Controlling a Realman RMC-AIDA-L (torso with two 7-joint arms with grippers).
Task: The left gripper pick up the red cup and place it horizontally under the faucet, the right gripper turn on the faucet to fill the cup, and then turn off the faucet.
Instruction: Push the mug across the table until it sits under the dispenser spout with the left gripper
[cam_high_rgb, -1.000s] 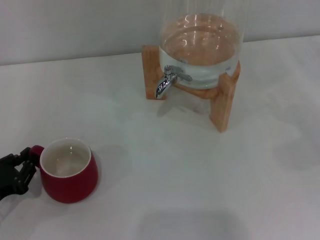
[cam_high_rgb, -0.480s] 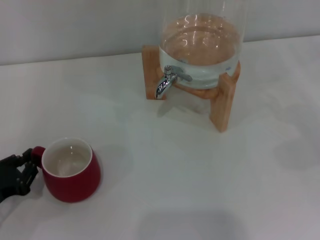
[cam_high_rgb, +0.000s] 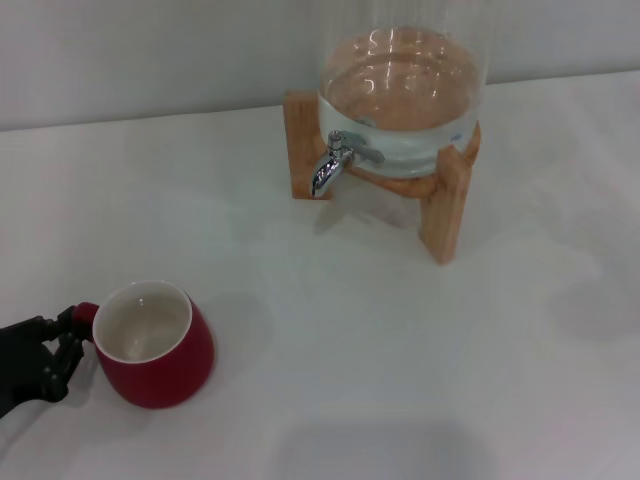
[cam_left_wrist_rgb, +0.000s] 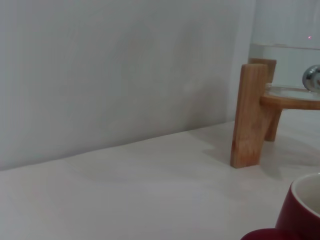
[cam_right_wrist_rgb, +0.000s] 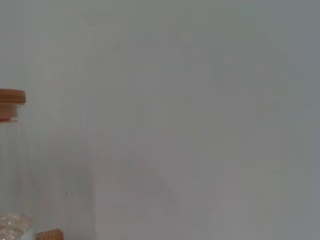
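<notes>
The red cup (cam_high_rgb: 158, 347) is at the front left of the white table, its white inside empty, tilted slightly to the right. My left gripper (cam_high_rgb: 68, 340) is at the left edge, shut on the cup's red handle (cam_high_rgb: 86, 313). The cup's rim also shows in the left wrist view (cam_left_wrist_rgb: 301, 212). The chrome faucet (cam_high_rgb: 334, 161) juts from the glass dispenser (cam_high_rgb: 402, 95) at the back, spout down, far from the cup. A bit of the faucet shows in the left wrist view (cam_left_wrist_rgb: 313, 77). My right gripper is out of view.
The dispenser holds water and rests on a wooden stand (cam_high_rgb: 447, 212), whose leg shows in the left wrist view (cam_left_wrist_rgb: 247, 117). The right wrist view shows a grey wall and the dispenser's wooden lid (cam_right_wrist_rgb: 10, 97), some of its glass and a bit of wood below. White table (cam_high_rgb: 380, 350) lies between cup and faucet.
The left gripper has carried the cup a little to the right, and the cup now leans slightly. The faucet and dispenser have not moved.
</notes>
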